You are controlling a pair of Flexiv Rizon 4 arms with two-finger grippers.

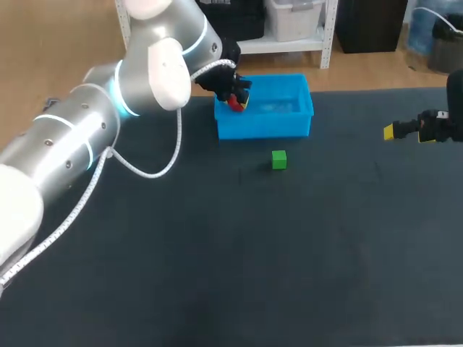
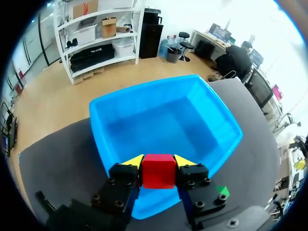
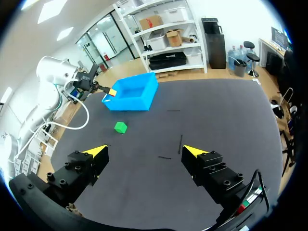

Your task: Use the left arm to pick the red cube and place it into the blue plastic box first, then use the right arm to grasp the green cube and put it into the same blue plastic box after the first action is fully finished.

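Note:
My left gripper (image 1: 238, 100) is shut on the red cube (image 2: 158, 170), held above the left part of the blue plastic box (image 1: 265, 123). In the left wrist view the cube sits between both yellow tips of that gripper (image 2: 159, 162), with the box's bare floor (image 2: 166, 126) ahead. The green cube (image 1: 279, 160) rests on the dark table just in front of the box, also seen as the green cube (image 3: 121, 127) in the right wrist view. My right gripper (image 1: 402, 131) hangs open at the far right; in its own view the right gripper (image 3: 144, 152) has nothing between its fingers.
A dark mat (image 1: 239, 253) covers the table. A white cable (image 1: 155, 172) loops down from my left arm over the mat, left of the box.

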